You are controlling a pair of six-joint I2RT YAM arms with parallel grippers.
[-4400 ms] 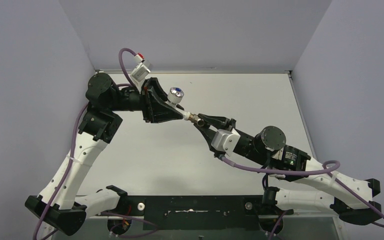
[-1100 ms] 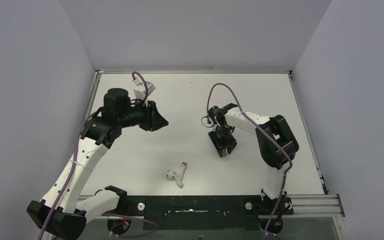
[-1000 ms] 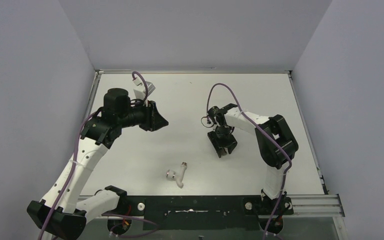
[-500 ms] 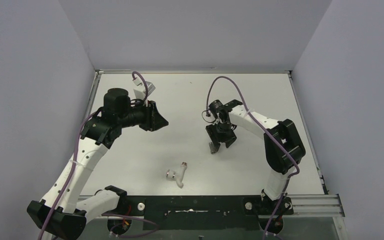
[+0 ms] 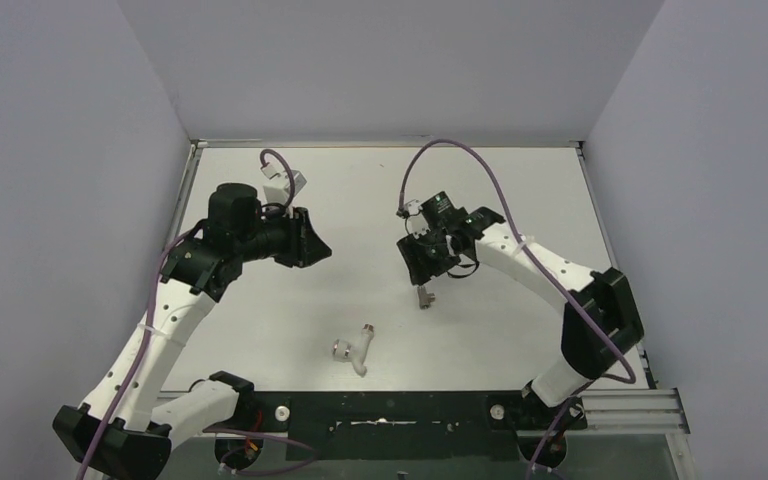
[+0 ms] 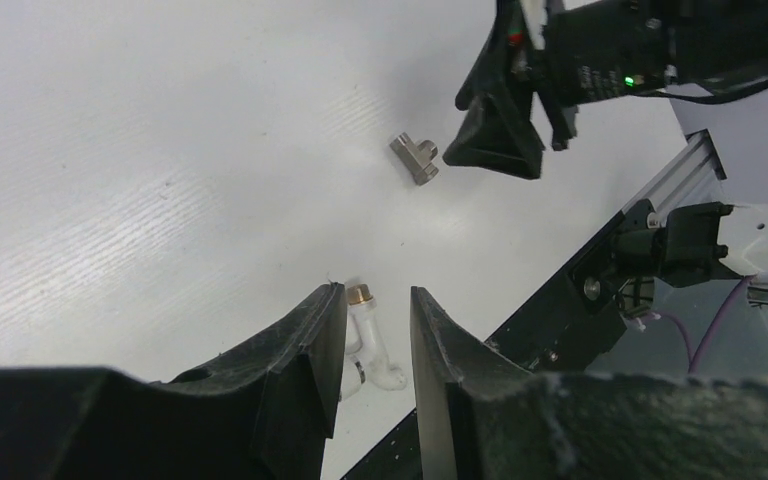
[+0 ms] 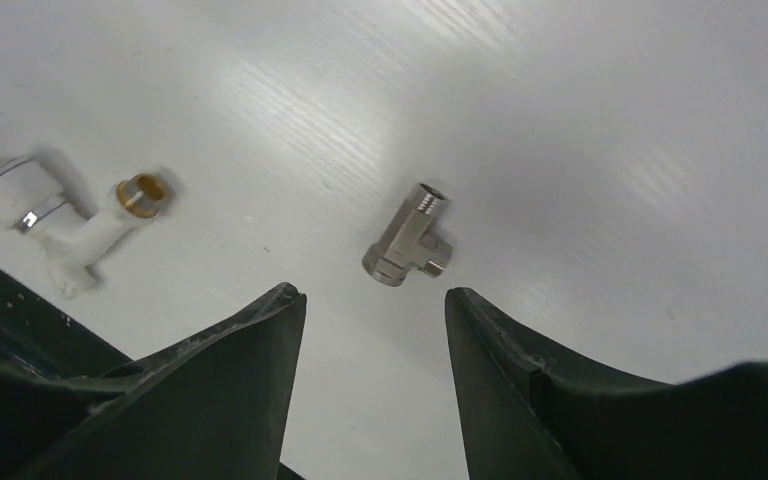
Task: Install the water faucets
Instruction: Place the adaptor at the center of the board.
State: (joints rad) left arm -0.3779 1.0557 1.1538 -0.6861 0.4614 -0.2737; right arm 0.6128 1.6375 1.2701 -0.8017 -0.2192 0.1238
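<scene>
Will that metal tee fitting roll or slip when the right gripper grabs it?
Probably stiff and heavy for its size: the tee fitting looks solid metal. Its side branch should stop rolling; the shiny body may slip.

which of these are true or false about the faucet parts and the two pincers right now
1. The white tap body lies on the table, in neither pincer. True.
2. The metal fitting is screwed onto the white tap body. False: the two lie apart on the table, not touching.
3. The right pincer is clamped on the metal fitting. False: its jaws stand open and the fitting lies free on the table just ahead of them.
4. The left pincer holds nothing. True.
</scene>
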